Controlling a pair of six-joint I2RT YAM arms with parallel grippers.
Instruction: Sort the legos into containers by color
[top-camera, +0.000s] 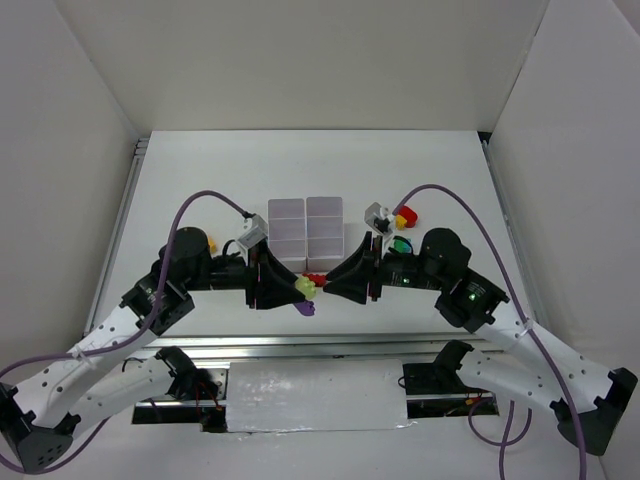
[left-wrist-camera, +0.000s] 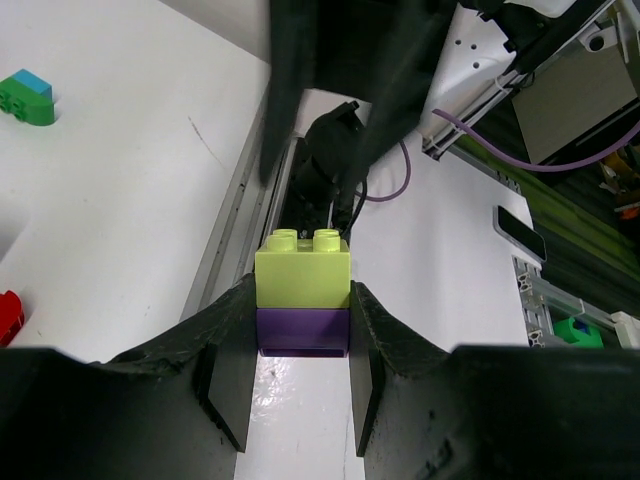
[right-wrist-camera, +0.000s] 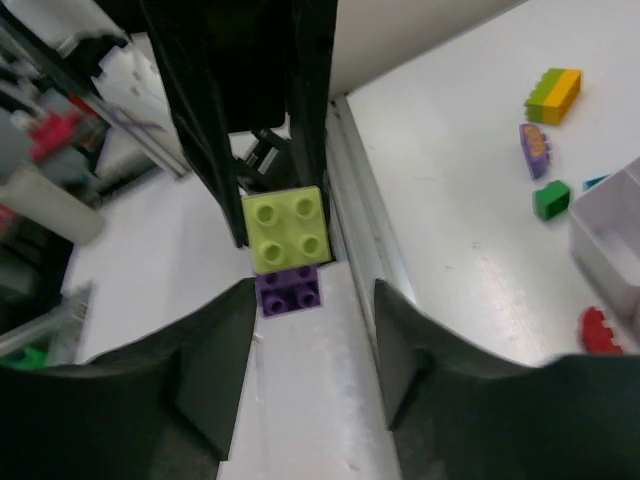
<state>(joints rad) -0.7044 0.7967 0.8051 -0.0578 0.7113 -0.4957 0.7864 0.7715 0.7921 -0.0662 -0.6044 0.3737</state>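
While my left gripper (left-wrist-camera: 300, 385) pinches the purple brick (left-wrist-camera: 303, 330) under the lime brick (left-wrist-camera: 303, 268), the right gripper (right-wrist-camera: 312, 345), seemingly spread though I cannot tell, risks twisting both loose.

In the top external view, the bricks between the two arms are largely covered by the end effectors; only a sliver of the lime brick (top-camera: 304, 288) and the purple brick (top-camera: 306, 308) is seen, and a red piece (top-camera: 315, 279) beside them is too small to be made out. The near row of the containers (top-camera: 306, 232) is partly masked by the arms. In the left wrist view, a red brick (left-wrist-camera: 9, 316) is cut off by the left edge, and the purple brick is in plain view between the fingers. In the right wrist view, the container wall (right-wrist-camera: 608, 232) is cropped at the right edge, and a blurred teal shape (right-wrist-camera: 596, 182) next to it is possibly a brick.
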